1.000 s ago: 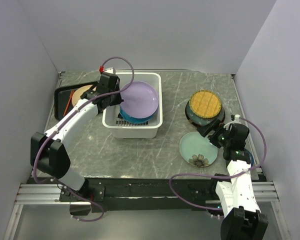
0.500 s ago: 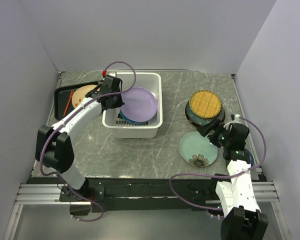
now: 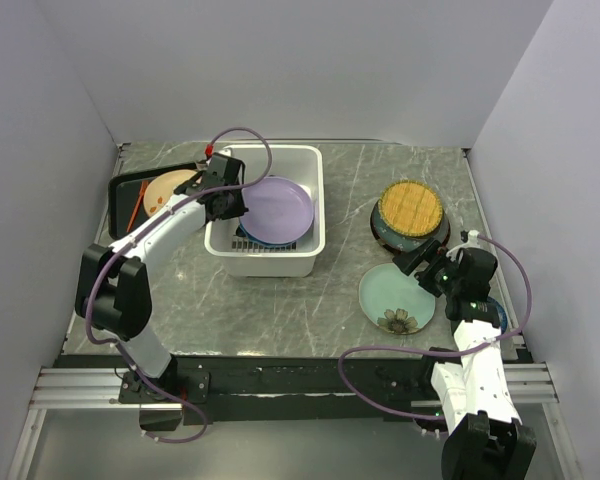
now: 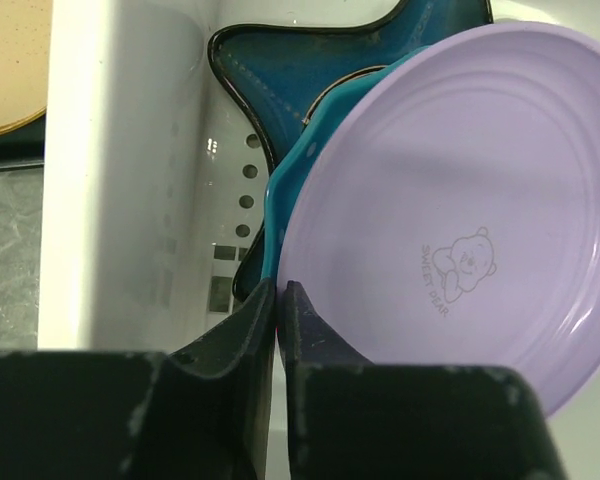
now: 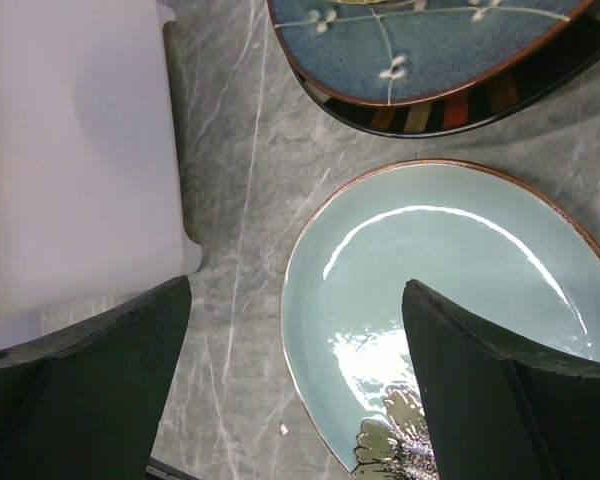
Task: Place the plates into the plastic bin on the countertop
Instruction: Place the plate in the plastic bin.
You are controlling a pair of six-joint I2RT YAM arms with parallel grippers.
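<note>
The white plastic bin (image 3: 270, 262) stands on the grey-green countertop (image 3: 280, 310). My left gripper (image 3: 230, 205) reaches into it and is shut on the left rim of the lavender plate (image 3: 278, 208). In the left wrist view my gripper (image 4: 280, 290) pinches that plate (image 4: 450, 230), which leans on a teal plate (image 4: 280, 190) and a blue star-shaped plate (image 4: 310, 70). My right gripper (image 3: 420, 265) is open and empty above the pale green plate (image 3: 392, 295). In the right wrist view that plate's rim shows between my fingers.
A yellow woven-look plate (image 3: 411, 207) lies on a dark plate stack (image 3: 385, 235) at the right. A tan plate (image 3: 165, 190) lies on a black tray (image 3: 125, 195) left of the bin. Grey walls close the left, back and right.
My left gripper has lowered the lavender plate deeper into the bin, and the plate now lies flatter. The right arm has not moved.
</note>
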